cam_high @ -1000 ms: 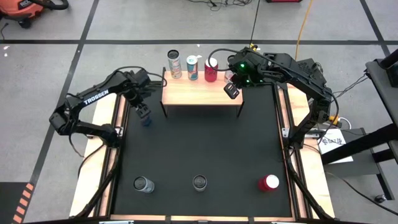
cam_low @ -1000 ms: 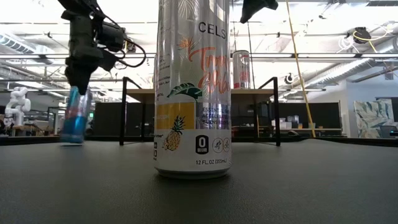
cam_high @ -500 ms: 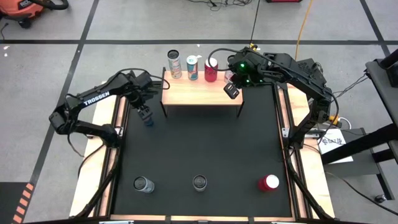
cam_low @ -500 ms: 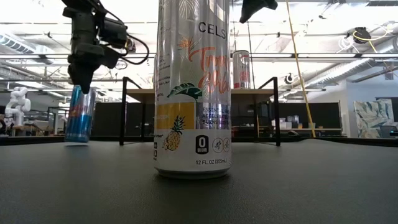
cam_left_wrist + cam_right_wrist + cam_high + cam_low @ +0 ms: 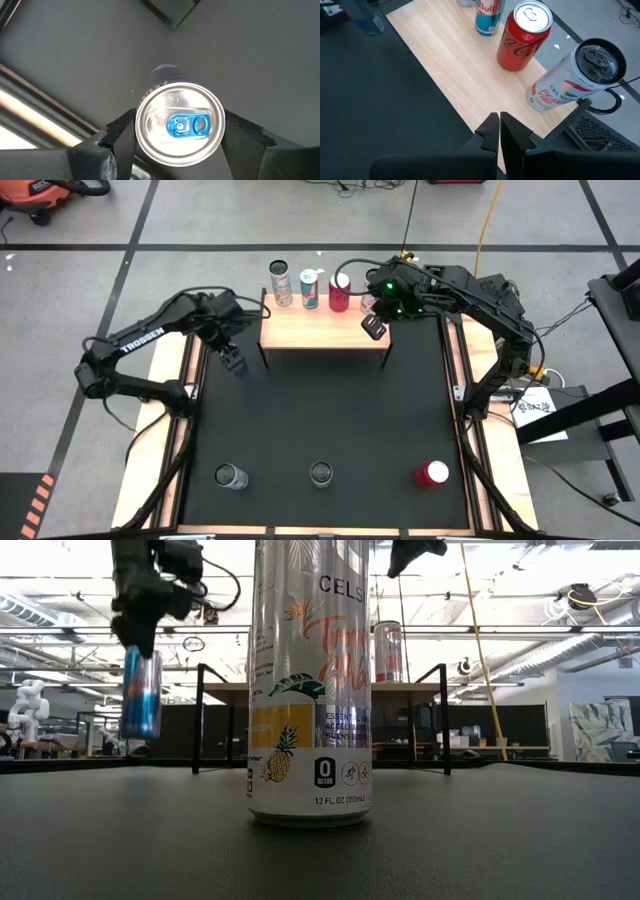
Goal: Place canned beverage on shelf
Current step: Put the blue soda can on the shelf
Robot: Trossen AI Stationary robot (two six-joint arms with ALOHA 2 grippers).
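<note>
From above, the left gripper (image 5: pixel 235 362) is hanging over the black mat (image 5: pixel 320 410) just beside the left end of the shelf (image 5: pixel 322 330), clamping a slim blue can (image 5: pixel 239 370), while the right gripper (image 5: pixel 374 327) is hovering over the shelf's right end, near the row of cans along its back edge. At table height, the blue can (image 5: pixel 141 693) is hanging upright in the air, clear of the mat, left of the big pineapple-print can (image 5: pixel 309 680) in the foreground. The left wrist camera is looking down on the can's silver top with its blue tab (image 5: pixel 180 123), one dark finger (image 5: pixel 116 140) pressing each side. The right wrist camera is showing its fingers (image 5: pixel 490 131) pinched together, gripping nothing, above the wood, with a red can (image 5: pixel 522 36) and a white can (image 5: pixel 576 75) standing beyond.
</note>
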